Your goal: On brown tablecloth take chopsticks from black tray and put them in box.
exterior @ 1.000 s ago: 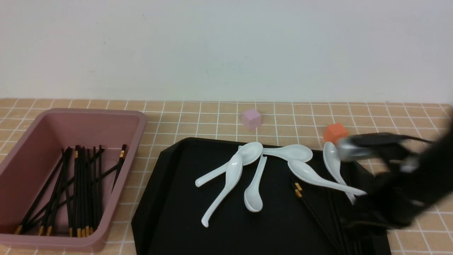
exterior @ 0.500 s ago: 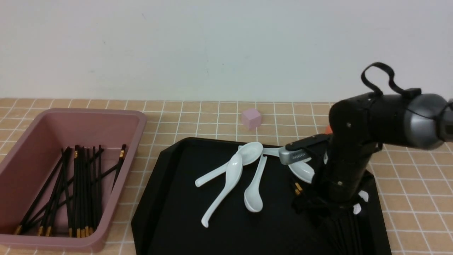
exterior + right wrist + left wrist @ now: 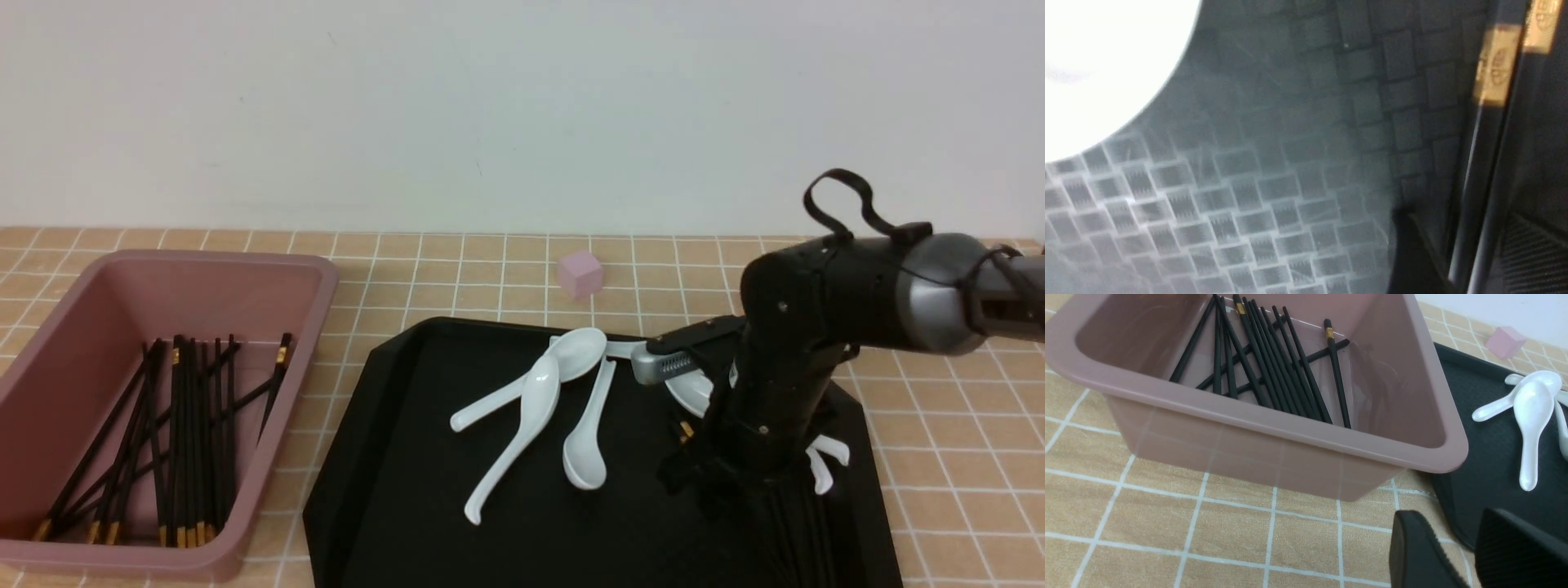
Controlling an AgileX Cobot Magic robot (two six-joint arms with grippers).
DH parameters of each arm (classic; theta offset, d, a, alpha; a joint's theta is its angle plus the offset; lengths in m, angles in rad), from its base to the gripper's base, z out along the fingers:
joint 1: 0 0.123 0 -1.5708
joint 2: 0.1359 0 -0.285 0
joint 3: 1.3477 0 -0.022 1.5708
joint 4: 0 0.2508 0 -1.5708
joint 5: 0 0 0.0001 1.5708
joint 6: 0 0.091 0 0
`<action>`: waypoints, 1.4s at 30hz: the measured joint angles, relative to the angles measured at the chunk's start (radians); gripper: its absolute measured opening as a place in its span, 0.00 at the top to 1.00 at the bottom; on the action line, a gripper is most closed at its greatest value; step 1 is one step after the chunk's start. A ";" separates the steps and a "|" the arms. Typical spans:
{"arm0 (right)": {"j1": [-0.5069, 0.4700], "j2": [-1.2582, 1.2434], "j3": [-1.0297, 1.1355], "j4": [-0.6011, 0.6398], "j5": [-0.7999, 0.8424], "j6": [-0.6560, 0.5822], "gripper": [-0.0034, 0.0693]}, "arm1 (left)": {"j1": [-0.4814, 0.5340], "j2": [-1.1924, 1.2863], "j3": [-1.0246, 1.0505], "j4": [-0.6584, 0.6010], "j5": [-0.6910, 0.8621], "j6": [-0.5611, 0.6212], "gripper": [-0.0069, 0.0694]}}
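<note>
The black tray (image 3: 392,425) lies on the brown tablecloth (image 3: 939,425). My right gripper (image 3: 702,482) is down on the tray's right side, over the chopsticks (image 3: 784,531) left there. In the right wrist view two chopsticks (image 3: 1484,163) with gold bands run between its fingers; the gripper (image 3: 1470,228) is open around them. The pink box (image 3: 326,278) at the left holds several chopsticks (image 3: 184,425). My left gripper (image 3: 1470,547) is open and empty above the cloth beside the box (image 3: 1274,420) and the tray's corner (image 3: 1486,457).
Several white soup spoons (image 3: 531,408) lie on the tray's middle and back, some partly under my right arm. One spoon (image 3: 1106,61) is close to my right gripper. A small pink cube (image 3: 580,273) sits on the cloth behind the tray.
My right arm has swung in from the right and come down over the chopsticks on the tray's right side. It now hides the orange cube and two spoons.
</note>
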 joint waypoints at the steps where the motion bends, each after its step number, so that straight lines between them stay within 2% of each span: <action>1: 0.000 0.002 -0.002 -0.001 0.001 0.000 0.49 | 0.000 0.000 0.000 0.000 0.000 0.000 0.60; 6: 0.000 0.004 -0.006 -0.005 0.008 0.000 0.53 | 0.000 0.000 0.000 0.000 0.000 0.000 0.60; 9: 0.000 0.004 -0.006 -0.019 0.009 -0.001 0.66 | 0.000 0.000 0.000 0.000 0.000 0.000 0.60; 10: 0.000 0.004 -0.006 -0.020 0.008 0.001 0.76 | 0.000 0.000 0.000 0.000 0.000 0.000 0.60; 11: -0.001 0.004 -0.006 -0.011 0.004 0.002 0.78 | 0.000 0.000 0.000 0.000 0.000 0.000 0.60; 20: 0.000 -0.023 -0.002 0.106 0.033 0.002 0.77 | 0.000 0.000 0.000 0.000 0.000 0.000 0.60; 25: 0.001 -0.139 0.002 0.150 0.078 0.002 0.77 | 0.000 0.000 0.000 0.000 0.000 0.000 0.60; 29: 0.001 -0.249 -0.010 0.234 0.086 -0.002 0.77 | 0.000 0.000 0.000 0.000 0.000 0.000 0.60; 32: 0.006 -0.309 -0.056 0.402 0.060 -0.049 0.77 | 0.000 0.000 0.000 0.000 0.000 0.000 0.60; 33: 0.009 -0.312 -0.064 0.415 0.052 -0.053 0.77 | 0.000 0.000 0.000 0.000 0.000 0.000 0.60; 34: 0.022 -0.321 -0.088 0.513 0.019 -0.098 0.77 | 0.000 0.000 0.000 0.000 0.000 0.000 0.60; 36: 0.055 -0.322 -0.120 0.614 -0.033 -0.155 0.77 | 0.000 0.000 0.000 0.000 0.000 0.000 0.60; 38: 0.140 -0.300 -0.173 0.796 -0.165 -0.282 0.77 | 0.000 0.000 0.000 0.000 0.000 0.000 0.60; 40: 0.187 -0.272 -0.200 0.877 -0.223 -0.347 0.77 | 0.000 0.000 0.000 0.000 0.000 0.000 0.60; 42: 0.286 -0.201 -0.256 1.060 -0.415 -0.497 0.77 | 0.000 0.000 0.000 0.000 0.000 0.000 0.60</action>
